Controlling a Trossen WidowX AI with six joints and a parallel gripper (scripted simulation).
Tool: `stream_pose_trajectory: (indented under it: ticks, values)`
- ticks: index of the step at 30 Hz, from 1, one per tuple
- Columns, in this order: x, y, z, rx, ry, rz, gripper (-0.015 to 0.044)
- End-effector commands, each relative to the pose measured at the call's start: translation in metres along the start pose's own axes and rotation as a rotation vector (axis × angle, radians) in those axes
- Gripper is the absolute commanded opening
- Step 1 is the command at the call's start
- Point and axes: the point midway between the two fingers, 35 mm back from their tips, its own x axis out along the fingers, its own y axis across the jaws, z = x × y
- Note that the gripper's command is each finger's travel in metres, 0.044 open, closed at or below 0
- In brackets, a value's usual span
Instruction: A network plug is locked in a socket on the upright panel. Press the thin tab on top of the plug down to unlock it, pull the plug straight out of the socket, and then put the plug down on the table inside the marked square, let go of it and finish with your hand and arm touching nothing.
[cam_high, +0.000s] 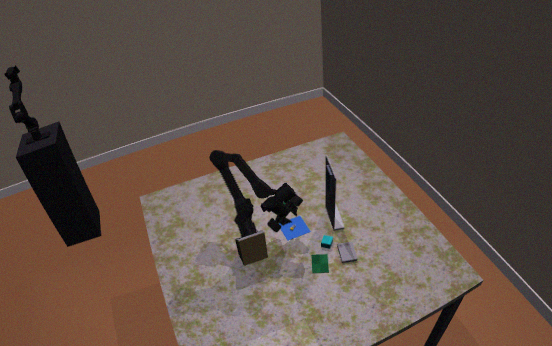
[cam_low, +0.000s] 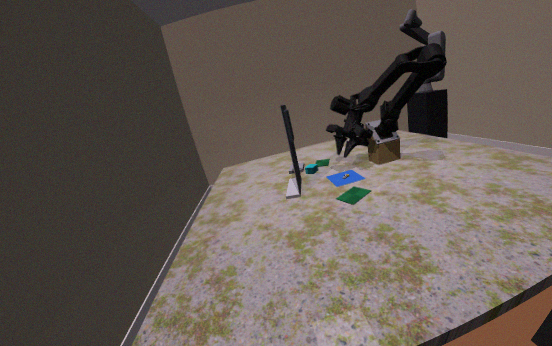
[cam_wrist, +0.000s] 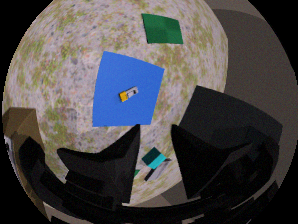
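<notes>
The plug, small and grey with a yellow end, lies on the blue square, inside its edges. My gripper is open, with its fingers apart and nothing between them. It hangs above the table, away from the plug and on the arm's side of the blue square in the top and exterior views. The dark upright panel stands apart from plug and gripper. The socket and the plug's thin tab cannot be made out.
A teal block and a flat grey piece lie beside the panel. One green square is near them; another green square is beyond the blue one. A brown box is at the arm's base.
</notes>
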Motion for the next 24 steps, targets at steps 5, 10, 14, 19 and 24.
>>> stream_pose_trajectory:
  ticks: [5,10,14,19,24]
  values:
    - [-0.007,-0.005,0.002,-0.008,-0.005,-0.008,0.0156]
    - [-0.010,-0.007,0.003,-0.008,-0.007,-0.011,0.0156]
    - [-0.013,-0.008,0.004,-0.007,-0.009,-0.013,0.0156]
    - [-0.017,-0.010,0.006,-0.006,-0.011,-0.016,0.0156]
    - [-0.021,-0.011,0.007,-0.006,-0.013,-0.020,0.0156]
